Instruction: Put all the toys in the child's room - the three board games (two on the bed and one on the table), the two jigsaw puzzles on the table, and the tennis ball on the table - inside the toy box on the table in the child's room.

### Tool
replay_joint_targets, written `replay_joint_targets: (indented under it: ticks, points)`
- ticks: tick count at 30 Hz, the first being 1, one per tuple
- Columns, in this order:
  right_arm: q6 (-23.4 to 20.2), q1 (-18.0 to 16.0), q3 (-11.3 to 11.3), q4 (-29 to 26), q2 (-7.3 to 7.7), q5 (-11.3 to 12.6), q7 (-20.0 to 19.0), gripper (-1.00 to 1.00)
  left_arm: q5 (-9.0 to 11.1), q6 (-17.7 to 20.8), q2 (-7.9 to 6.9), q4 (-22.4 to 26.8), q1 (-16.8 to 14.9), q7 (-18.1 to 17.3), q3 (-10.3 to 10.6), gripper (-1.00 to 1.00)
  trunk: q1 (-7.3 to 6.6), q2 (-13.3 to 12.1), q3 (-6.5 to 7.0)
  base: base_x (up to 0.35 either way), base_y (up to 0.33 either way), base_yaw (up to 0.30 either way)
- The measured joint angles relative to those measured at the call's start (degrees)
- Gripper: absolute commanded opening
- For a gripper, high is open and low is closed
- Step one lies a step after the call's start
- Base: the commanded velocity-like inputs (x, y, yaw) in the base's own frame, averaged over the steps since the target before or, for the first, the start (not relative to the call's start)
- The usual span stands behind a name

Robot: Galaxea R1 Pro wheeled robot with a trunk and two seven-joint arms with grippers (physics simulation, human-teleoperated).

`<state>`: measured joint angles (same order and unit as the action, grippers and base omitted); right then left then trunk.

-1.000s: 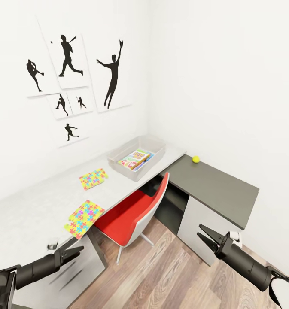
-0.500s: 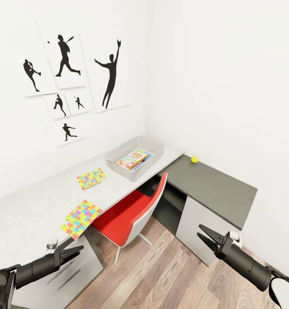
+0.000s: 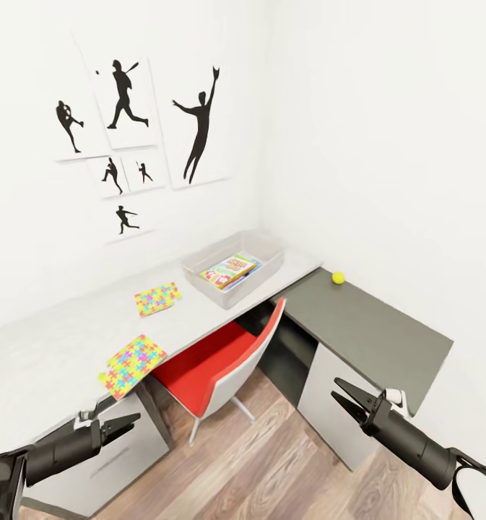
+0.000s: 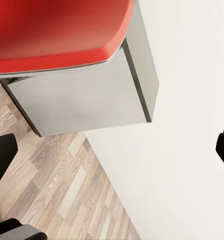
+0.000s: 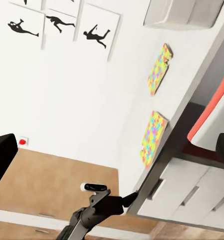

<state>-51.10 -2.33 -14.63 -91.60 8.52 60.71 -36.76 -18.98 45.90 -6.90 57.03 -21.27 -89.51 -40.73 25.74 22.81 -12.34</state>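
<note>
Biggest risk as I judge it: the red chair (image 3: 221, 361) sits tucked under the desk mid-frame, right between the robot and the toy box (image 3: 235, 266), so a base approach could bump it or force long reaches over it. Next, the nearer jigsaw puzzle (image 3: 133, 355) lies at the desk's front edge, lower left of centre; flat and thin, hard to pinch, and a nudge could slide it off onto the floor. The tennis ball (image 3: 338, 277) on the dark desk wing (image 3: 376, 332), right of centre, may roll if touched off-centre. Room: white walls, corner L-shaped desk, light grey top (image 3: 62, 339) running from lower left to centre, wood floor (image 3: 271, 462) at bottom, silhouette prints (image 3: 127, 101) upper left. Toy box is clear, at the corner end of the light top, with a board game (image 3: 230, 270) already inside (others not seen here). Second puzzle (image 3: 157, 297) lies just left of the box. Left gripper (image 3: 116, 426) lower left, jaws parted, empty; right gripper (image 3: 349, 399) lower right, jaws spread, empty.
</note>
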Motion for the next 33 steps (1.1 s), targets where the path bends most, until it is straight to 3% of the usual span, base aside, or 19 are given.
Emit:
replay_joint_targets:
  ticks: [8, 26, 33]
  points:
    - [0.1, 0.0, 0.0, -0.1, -0.08, 0.0, 0.0, 1.0, 0.4, 0.0, 0.01, 0.0, 0.0, 0.0, 0.0, 1.0, 0.0, 0.0, 0.49, 0.012, -0.134, 0.209]
    - [0.1, 0.0, 0.0, -0.1, -0.07, 0.0, 0.0, 1.0, 0.9, 0.1, 0.34, 0.0, -0.4, 0.0, 0.0, 1.0, 0.0, 0.0, 1.93, 0.0, -0.006, 0.179]
    - [0.1, 0.0, -0.1, -0.1, -0.02, 0.0, 0.0, 1.0, 0.9, 0.1, 0.39, -0.1, -0.6, 0.0, 0.1, 1.0, 0.0, 0.0, 2.43, 0.0, -0.192, 0.163]
